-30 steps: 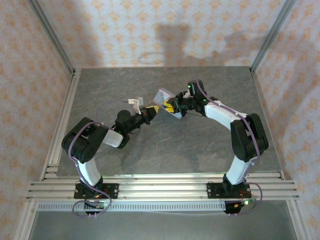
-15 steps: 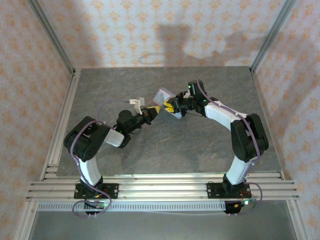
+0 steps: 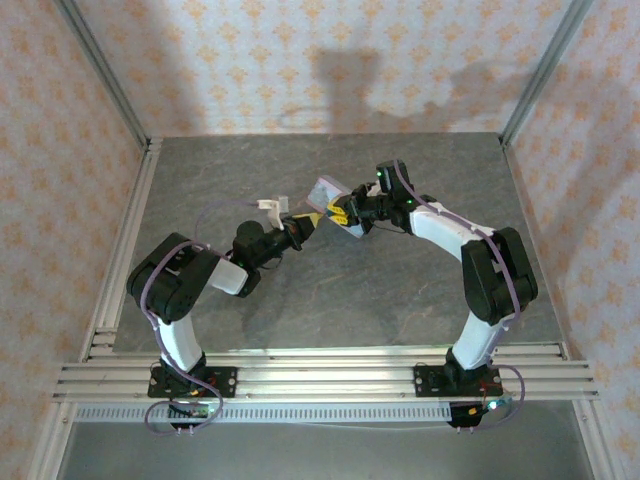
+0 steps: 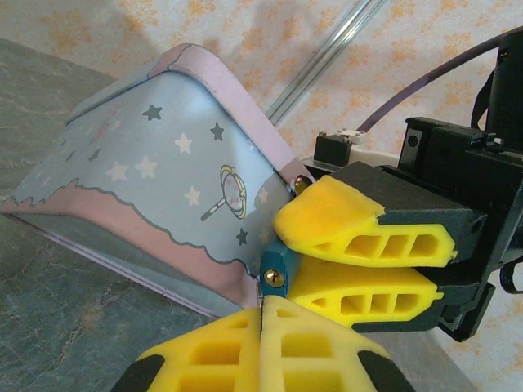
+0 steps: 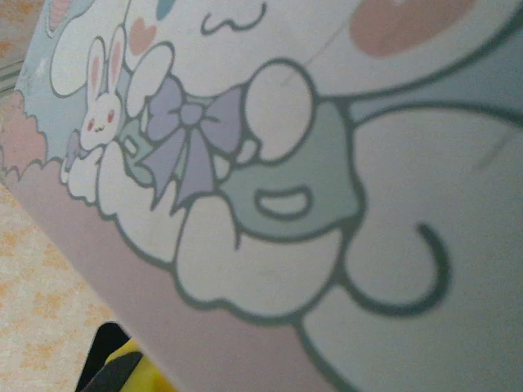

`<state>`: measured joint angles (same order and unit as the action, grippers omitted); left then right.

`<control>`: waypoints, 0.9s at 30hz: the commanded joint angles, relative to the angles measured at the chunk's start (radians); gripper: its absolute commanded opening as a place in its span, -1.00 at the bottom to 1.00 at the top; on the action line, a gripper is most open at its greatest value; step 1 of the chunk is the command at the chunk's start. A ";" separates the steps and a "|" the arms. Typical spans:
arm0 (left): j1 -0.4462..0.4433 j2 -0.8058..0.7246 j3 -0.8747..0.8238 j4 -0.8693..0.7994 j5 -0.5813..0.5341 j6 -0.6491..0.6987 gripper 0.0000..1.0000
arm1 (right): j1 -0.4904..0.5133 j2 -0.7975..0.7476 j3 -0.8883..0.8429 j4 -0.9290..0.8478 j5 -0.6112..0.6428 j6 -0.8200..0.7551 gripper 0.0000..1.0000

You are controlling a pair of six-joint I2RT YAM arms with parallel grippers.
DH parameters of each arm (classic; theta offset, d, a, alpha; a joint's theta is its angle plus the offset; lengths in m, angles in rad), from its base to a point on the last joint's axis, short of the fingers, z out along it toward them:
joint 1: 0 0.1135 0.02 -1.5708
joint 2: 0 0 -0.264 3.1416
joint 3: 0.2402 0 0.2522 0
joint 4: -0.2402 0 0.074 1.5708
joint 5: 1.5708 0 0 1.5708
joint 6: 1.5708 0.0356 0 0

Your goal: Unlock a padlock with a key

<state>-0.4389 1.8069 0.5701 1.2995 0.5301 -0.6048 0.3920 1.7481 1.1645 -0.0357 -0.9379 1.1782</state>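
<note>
The tiny dark teal padlock (image 4: 276, 260) hangs at the corner of a pale blue-and-pink cartoon tin (image 4: 155, 180), its brass keyhole facing me. My right gripper (image 4: 288, 253) is shut on the padlock's body, one yellow finger (image 4: 368, 224) above and one below. My left gripper (image 4: 261, 309) is shut just under the keyhole, with a thin metal sliver of the key (image 4: 262, 294) between its tips. From above, the left gripper (image 3: 306, 222) and right gripper (image 3: 340, 213) meet at the tilted tin (image 3: 326, 195). The tin's lid (image 5: 310, 163) lies close before the right wrist camera.
A small white object (image 3: 270, 205) is mounted on top of the left wrist. Aluminium rails (image 3: 125, 240) run along the table's left edge and the front. Patterned walls close in the left, right and back sides.
The left arm's forearm has shifted slightly to the right, toward the tin. Both grippers and the tin stay where they were.
</note>
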 commanded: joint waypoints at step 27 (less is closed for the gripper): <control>-0.011 -0.040 0.014 0.046 -0.001 -0.013 -1.00 | -0.005 -0.021 -0.016 0.048 -0.029 0.044 -1.00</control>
<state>-0.4389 1.7931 0.5755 1.2999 0.5304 -0.6117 0.3916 1.7473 1.1576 -0.0181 -0.9432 1.1900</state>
